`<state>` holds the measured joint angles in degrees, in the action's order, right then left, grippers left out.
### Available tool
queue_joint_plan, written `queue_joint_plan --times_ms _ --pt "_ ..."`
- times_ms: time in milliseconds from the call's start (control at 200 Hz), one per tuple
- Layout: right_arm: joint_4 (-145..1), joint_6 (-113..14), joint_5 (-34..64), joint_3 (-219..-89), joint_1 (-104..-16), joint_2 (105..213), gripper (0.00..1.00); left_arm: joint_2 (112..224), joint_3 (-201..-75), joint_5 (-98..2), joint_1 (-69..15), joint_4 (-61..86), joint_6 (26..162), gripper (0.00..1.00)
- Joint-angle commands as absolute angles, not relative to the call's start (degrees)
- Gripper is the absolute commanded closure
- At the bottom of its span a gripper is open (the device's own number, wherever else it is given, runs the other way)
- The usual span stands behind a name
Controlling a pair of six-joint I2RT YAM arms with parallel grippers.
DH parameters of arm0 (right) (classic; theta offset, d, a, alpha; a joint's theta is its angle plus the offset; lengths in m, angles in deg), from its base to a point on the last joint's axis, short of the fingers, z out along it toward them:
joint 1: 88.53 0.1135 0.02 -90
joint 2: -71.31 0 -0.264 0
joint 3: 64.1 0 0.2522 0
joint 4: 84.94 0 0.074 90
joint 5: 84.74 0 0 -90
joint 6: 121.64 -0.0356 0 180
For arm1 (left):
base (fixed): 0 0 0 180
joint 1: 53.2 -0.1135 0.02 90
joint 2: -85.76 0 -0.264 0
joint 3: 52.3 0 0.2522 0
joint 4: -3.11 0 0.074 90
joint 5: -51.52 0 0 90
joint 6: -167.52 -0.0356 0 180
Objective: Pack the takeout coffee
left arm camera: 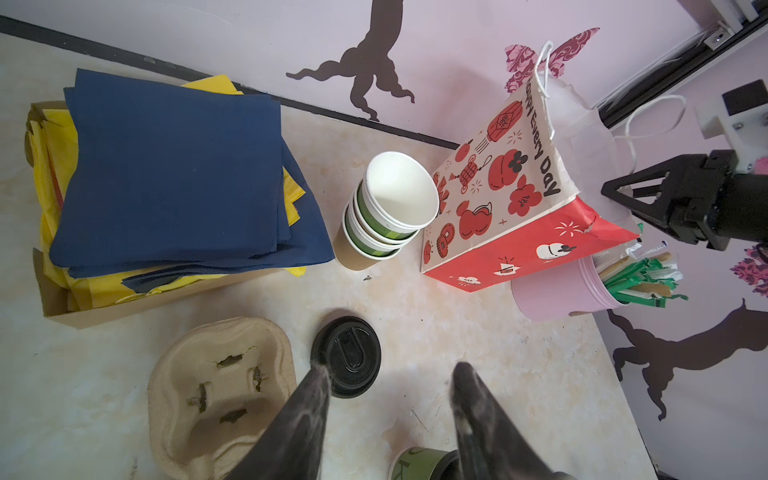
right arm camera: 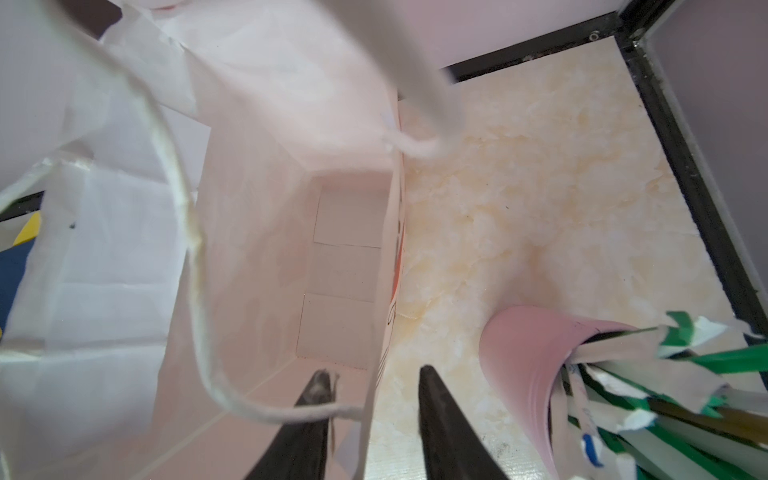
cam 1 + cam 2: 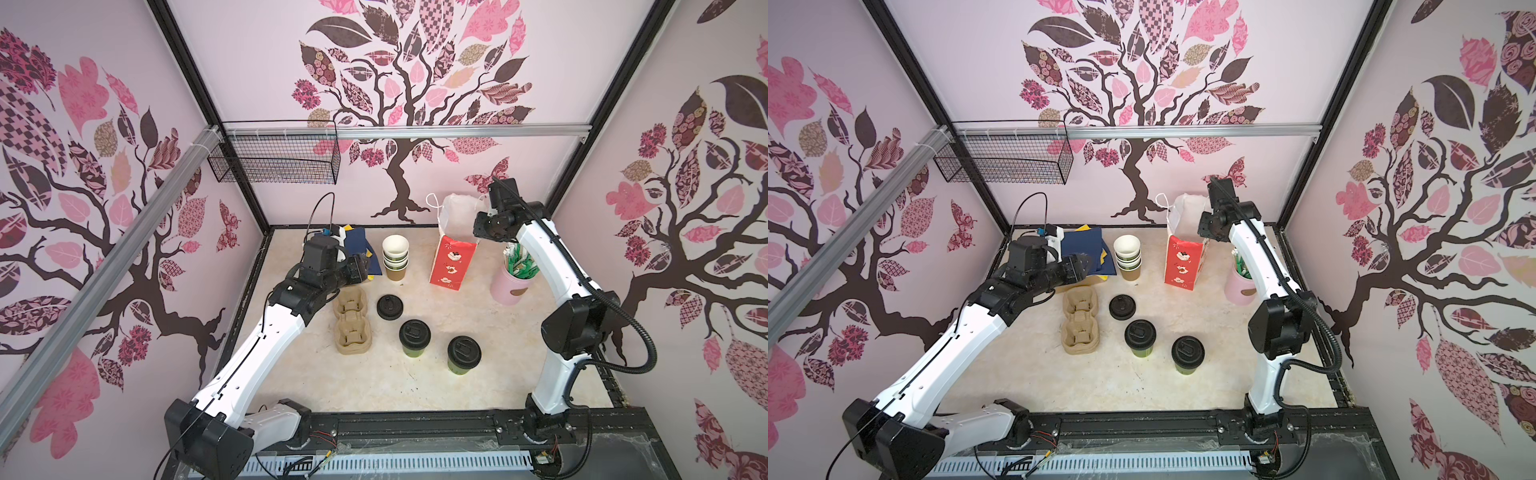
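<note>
Right claw: fingers are apart, one on each side of a thin paper wall, and they are not pinching it.
Paper bag: red and white, standing up at the back of the table. Its mouth is open, and its side wall is the one between those fingers. White string handles hang loose at the top.
Pink pot: just beside the bag, full of green and white wrapped sticks.
Left claw: fingers are apart with nothing between them. It hangs in the air above the table.
Loose lid: black, lying flat, close by one finger tip in the left wrist view.
Tray: brown paper cup tray, lying flat just beside the loose lid.
Green cup by the tray: standing up on the table with its black lid on.
Other green cup: standing up near that one, not touching it, with its black lid on. Both cups are well apart from the bag.
Stack of cups: open cups, white inside, set one in another between the bag and the napkins.
Napkins: blue and yellow, piled in a brown box at the back.
</note>
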<state>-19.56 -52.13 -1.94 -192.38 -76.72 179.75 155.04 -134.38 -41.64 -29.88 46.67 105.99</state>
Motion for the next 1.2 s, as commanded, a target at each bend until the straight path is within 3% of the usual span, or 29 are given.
queue_joint_plan --times_ms 0,180,380,640,1195 --pt "-17.87 -51.61 -4.07 -194.78 -76.31 180.84 0.68 155.37 -133.83 -40.70 -29.65 47.32 105.53 0.49" --pt "-18.39 -50.82 -1.39 -191.81 -76.29 178.20 0.84 155.60 -133.83 -40.30 -29.65 47.37 105.55 0.49" --pt "-19.91 -50.16 3.78 -186.23 -76.31 173.45 0.90 155.55 -133.83 -39.99 -29.71 47.64 105.65 0.49" --pt "-21.96 -48.62 7.96 -177.96 -76.31 167.08 0.94 154.54 -132.92 -38.91 -29.64 48.08 106.45 0.49" --pt "-20.78 -45.35 15.24 -175.91 -76.30 164.63 0.95 153.09 -132.08 -38.26 -29.65 49.14 107.02 0.49"
